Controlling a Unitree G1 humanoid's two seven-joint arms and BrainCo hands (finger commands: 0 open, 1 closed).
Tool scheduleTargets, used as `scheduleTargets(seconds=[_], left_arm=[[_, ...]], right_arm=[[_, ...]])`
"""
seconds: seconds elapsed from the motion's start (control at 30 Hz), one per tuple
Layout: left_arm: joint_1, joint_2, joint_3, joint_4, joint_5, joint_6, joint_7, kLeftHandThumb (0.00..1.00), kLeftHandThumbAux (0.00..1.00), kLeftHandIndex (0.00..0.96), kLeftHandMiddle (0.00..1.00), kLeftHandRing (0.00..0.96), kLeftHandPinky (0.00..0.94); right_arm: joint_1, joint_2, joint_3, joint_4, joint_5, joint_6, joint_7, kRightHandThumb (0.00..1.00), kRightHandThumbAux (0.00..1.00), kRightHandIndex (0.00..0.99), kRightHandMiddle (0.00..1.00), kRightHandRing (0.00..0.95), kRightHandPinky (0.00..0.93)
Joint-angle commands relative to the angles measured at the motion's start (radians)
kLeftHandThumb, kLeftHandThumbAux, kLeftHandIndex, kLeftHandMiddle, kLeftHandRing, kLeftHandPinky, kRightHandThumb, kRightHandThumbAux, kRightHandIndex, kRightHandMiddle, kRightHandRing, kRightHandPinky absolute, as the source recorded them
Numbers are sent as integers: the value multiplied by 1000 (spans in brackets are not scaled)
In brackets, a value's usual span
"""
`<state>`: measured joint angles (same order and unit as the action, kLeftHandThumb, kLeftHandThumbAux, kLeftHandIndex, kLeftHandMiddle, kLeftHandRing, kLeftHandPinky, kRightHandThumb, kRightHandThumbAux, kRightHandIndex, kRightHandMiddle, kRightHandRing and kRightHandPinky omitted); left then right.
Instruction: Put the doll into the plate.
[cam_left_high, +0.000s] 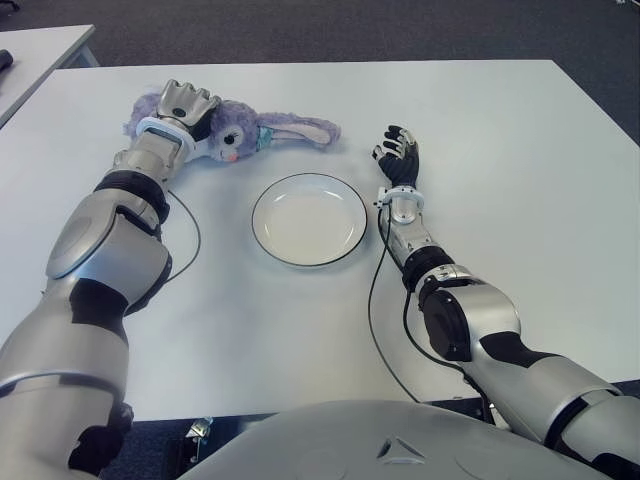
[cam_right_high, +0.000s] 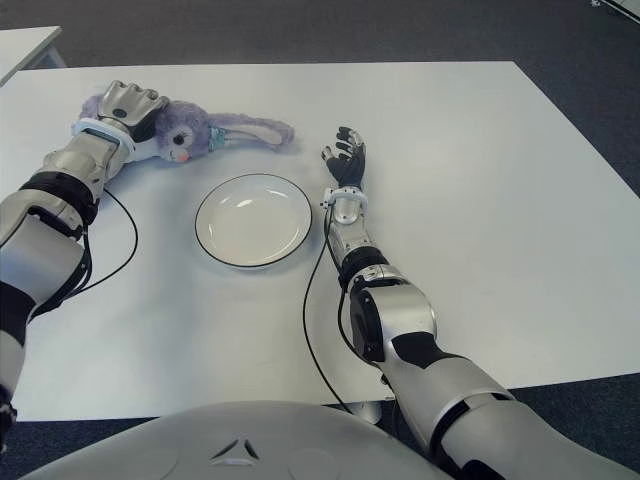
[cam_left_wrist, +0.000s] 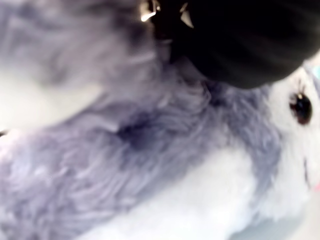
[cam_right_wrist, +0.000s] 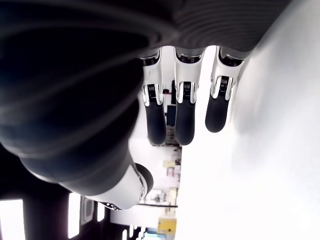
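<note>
A: What's on the white counter (cam_left_high: 520, 180)?
B: A fluffy purple-and-white plush rabbit doll (cam_left_high: 262, 131) lying behind the round white dark-rimmed plate (cam_left_high: 309, 219), outside it.
A: And the robot hands?
B: Left robot hand (cam_left_high: 187, 104) lies curled over the doll's body; right robot hand (cam_left_high: 399, 152), fingers relaxed and empty, beside the plate's right

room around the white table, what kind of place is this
Probably a lab or office test space: a plain white table on dark carpet, a second table alongside, and only a plush doll and a plate laid out.
</note>
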<state>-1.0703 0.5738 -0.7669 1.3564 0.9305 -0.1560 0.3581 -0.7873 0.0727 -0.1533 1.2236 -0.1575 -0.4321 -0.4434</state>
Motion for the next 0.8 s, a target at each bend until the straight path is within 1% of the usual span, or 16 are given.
scheduleTargets(seconds=[0.03,0.07,0.13,0.17,0.2,0.23,0.27,0.3,0.33,0.43,0.47,0.57,0.67,0.7,0.73,0.8], left_arm=[[92,-18,28,36,-30,-26,-85,807,465,331,375,428,459],[93,-17,29,36,-32,-29,-87,723,408,330,385,423,462],[92,-16,29,37,-33,-36,-93,674,377,317,379,416,450],[92,-15,28,37,-32,-40,-97,665,372,314,377,415,447],[92,-15,27,37,-31,-42,-100,657,369,232,320,377,416],[92,-14,25,37,-30,-44,-104,655,368,218,310,370,410],[91,-14,23,37,-30,-46,-106,637,365,191,287,346,373],[90,-13,23,37,-30,-47,-111,634,365,186,283,342,366],[89,-13,22,37,-30,-47,-115,612,363,129,257,316,341],[84,-12,23,34,-32,-51,-126,595,362,84,237,296,324],[82,-11,24,32,-33,-53,-130,578,358,49,200,269,304],[76,-8,35,27,-44,-54,-152,551,355,21,153,230,283],[77,-10,44,29,-50,-47,-163,519,347,6,110,183,220],[77,-10,47,29,-52,-45,-168,517,347,5,108,180,216],[77,-10,50,28,-53,-44,-172,498,338,1,88,152,179],[75,-10,56,28,-60,-44,-182,487,333,0,78,136,157]], right_arm=[[233,77,-8,141,9,103,0,502,901,211,247,236,225],[233,77,-8,141,9,103,-1,502,903,212,248,236,224],[233,77,-6,141,8,101,-3,502,904,212,248,236,217],[233,77,-5,141,7,100,-5,502,904,212,248,236,215],[233,78,-4,141,7,100,-6,502,905,215,249,236,217],[233,78,-3,141,6,100,-7,502,905,215,249,236,218],[233,78,-2,141,5,100,-8,502,905,216,249,235,216],[233,78,0,141,5,100,-8,502,905,216,249,235,216],[233,78,0,141,5,100,-8,502,904,217,249,234,215],[234,78,3,141,5,99,-8,503,903,218,249,233,214],[234,78,4,141,5,99,-8,503,903,219,250,232,212],[236,78,5,141,6,97,-11,498,903,218,249,231,206],[236,79,4,141,9,95,-13,492,904,220,248,231,209],[235,80,4,141,10,95,-13,491,904,220,248,231,210],[235,80,3,141,10,96,-13,488,903,222,246,229,206],[234,80,2,141,12,97,-12,484,903,224,245,228,205]])
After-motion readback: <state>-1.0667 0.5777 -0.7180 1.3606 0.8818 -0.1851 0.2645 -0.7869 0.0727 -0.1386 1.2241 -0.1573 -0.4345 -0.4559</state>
